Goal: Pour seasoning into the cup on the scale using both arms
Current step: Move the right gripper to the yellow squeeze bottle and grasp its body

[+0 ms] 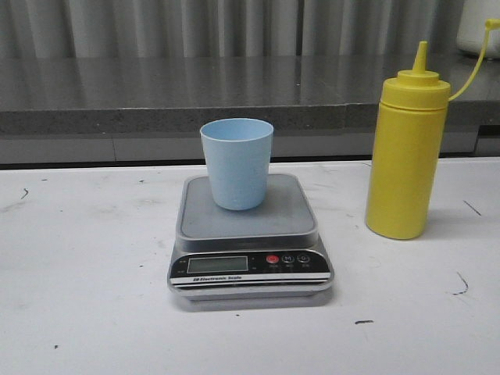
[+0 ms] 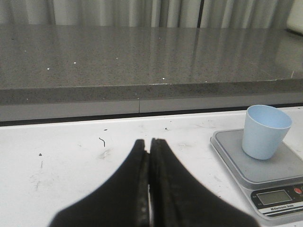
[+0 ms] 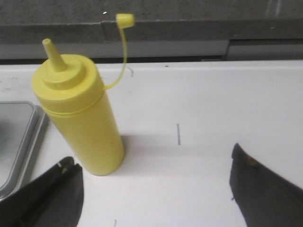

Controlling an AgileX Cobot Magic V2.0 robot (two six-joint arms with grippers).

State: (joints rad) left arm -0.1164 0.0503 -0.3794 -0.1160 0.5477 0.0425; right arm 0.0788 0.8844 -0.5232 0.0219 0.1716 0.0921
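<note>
The pale blue cup (image 1: 237, 162) stands upright on the silver-grey scale (image 1: 248, 234) in the middle of the white table. The yellow seasoning bottle (image 1: 406, 152) stands upright to the right of the scale, its tip-cap hanging open on its strap. No gripper shows in the front view. In the left wrist view my left gripper (image 2: 148, 142) is shut and empty, over the table, with the cup (image 2: 265, 131) and scale (image 2: 265, 172) apart from it. In the right wrist view my right gripper (image 3: 154, 163) is wide open and empty, with the bottle (image 3: 78, 111) just beyond one finger (image 3: 52, 189).
A grey stone ledge (image 1: 156, 98) runs along the back of the table (image 1: 86, 297), with pale curtains behind it. A white object (image 1: 478, 27) stands on the ledge at the far right. The table bears a few dark scuff marks.
</note>
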